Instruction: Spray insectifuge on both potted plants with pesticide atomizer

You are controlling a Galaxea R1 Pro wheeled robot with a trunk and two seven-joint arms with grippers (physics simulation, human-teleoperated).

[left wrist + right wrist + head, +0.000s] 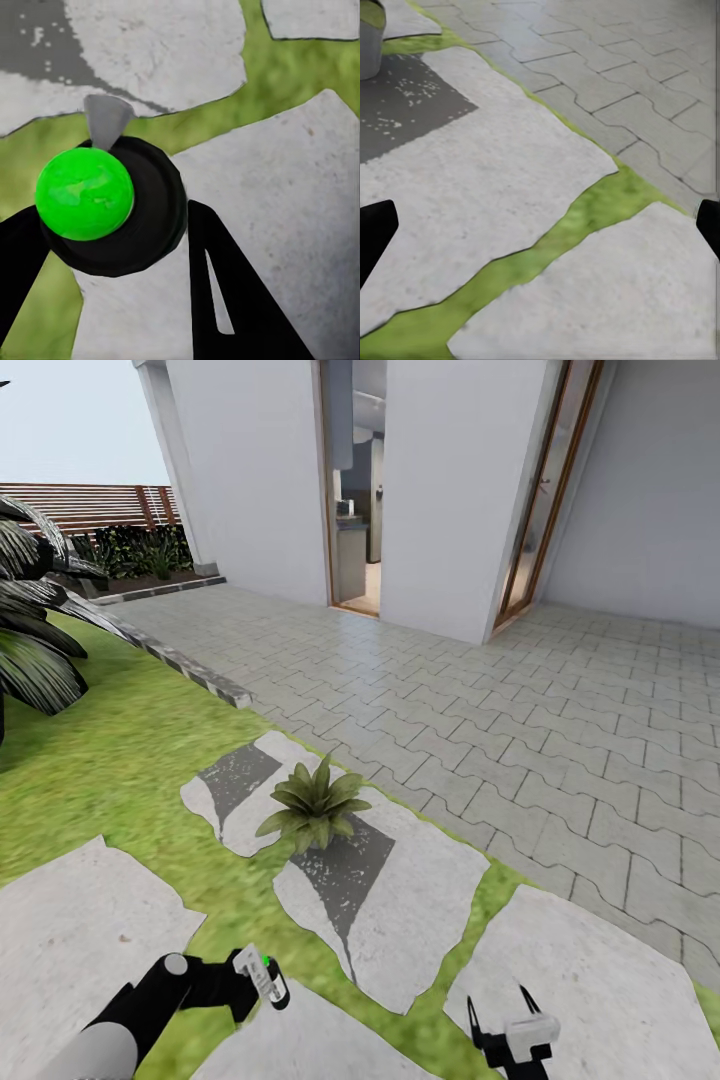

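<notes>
At the far left of the head view, dark palm fronds (35, 630) hang over the lawn (120, 760), with a brown slatted fence (90, 505) and low dark bushes (140, 550) behind them. Lower down, the left arm reaches in from the bottom corner, and the left gripper (262, 978) is closed around the sprayer (258, 972), a small white and dark body with a spot of green at its top. In the left wrist view the sprayer (112, 206) sits between the two black fingers (240, 292), seen end-on as a round black body with a bright green cap and a pale grey nozzle pointing away over the paving stones; the grip looks firm, though the contact points themselves are hidden by the body. Just ahead of it, toward the middle of the head view, a potted plant (315, 805) with pointed green leaves stands on a pale stepping stone (400, 920) that has a dark grey patch (its pot is mostly hidden under the leaves there). A grey curved edge at the corner of the right wrist view is probably that pot (370, 46). To the right of the plant, the right gripper (500, 1012) hovers low over another stepping stone (600, 970), its black fingertips (373, 232) spread wide apart with nothing between them. Beyond, grey block paving (520, 710) runs up to the white house wall (450, 490) and an open doorway (355, 490).
</notes>
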